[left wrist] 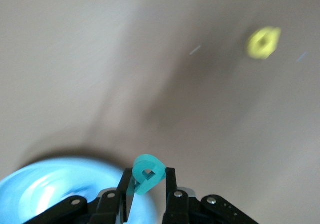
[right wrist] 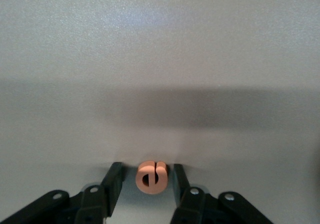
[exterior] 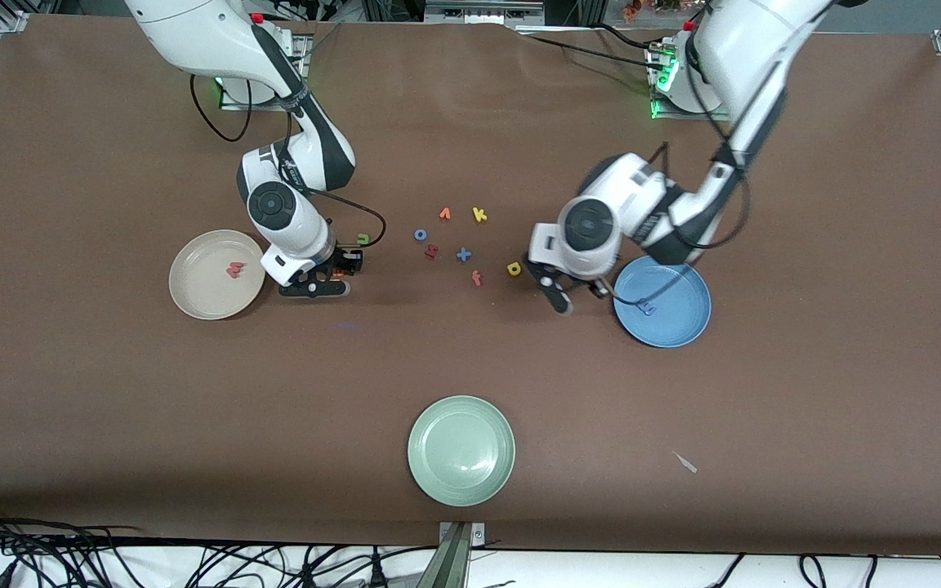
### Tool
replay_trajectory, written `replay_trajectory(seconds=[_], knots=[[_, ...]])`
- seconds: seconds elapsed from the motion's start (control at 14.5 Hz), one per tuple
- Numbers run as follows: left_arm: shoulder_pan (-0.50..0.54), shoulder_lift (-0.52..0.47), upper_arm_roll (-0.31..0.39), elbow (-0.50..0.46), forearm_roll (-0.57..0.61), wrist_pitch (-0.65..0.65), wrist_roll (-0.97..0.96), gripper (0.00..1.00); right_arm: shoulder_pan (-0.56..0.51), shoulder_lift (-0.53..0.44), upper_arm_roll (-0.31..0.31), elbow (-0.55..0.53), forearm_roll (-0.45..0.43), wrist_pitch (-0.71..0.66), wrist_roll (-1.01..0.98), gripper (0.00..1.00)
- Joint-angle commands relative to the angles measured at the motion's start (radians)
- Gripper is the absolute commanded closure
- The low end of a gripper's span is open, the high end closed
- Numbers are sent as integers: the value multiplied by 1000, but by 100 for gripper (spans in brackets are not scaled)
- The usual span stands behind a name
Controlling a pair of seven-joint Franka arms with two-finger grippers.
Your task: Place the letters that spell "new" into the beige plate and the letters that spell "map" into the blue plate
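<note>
We clamp the left end effector (left wrist: pixel 148 184) on the teal p (left wrist: pixel 147 173); the right end effector (right wrist: pixel 148 180), jaws apart, should centre the orange e (right wrist: pixel 151 177) before closing.

No printed text, brand or number readable anywhere. Only signs are the foam letters themselves on the worktop btwn the arms: yellow k (exterior: pixel 479 215), blue o (exterior: pixel 421 234), red f (exterior: pixel 477 278), green n (exterior: pixel 363 239); orange e (right wrist: pixel 151 177) and teal p (left wrist: pixel 148 174) read in wrist views.
</note>
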Motion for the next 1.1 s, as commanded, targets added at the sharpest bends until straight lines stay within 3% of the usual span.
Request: replay_trajectory(seconds=[0.0,0.14,0.21,0.28,0.35,0.48,0.69,1.04], knots=[[90,10,-6,-14,25,-5,135,94,2,7,6,-9,16,10,-11,67],[136,16,0,-15,26,-4,183,92,2,9,6,-11,14,7,-26,74],[159,25,-2,-18,25,-3,194,75,4,4,6,-5,14,4,-40,80],[164,31,-2,-23,25,0,195,23,4,-11,6,6,14,-34,-40,82],[165,31,-3,-24,25,0,197,0,2,-26,3,32,14,-102,-40,86],[162,22,-11,-18,8,-7,174,0,-1,-55,-24,79,11,-244,-76,87],[150,16,-29,-12,-70,-10,102,0,-1,-109,-127,80,11,-345,-265,87],[66,18,-43,12,-155,-5,-187,0,-1,-174,-260,-3,1,-356,-492,87]])
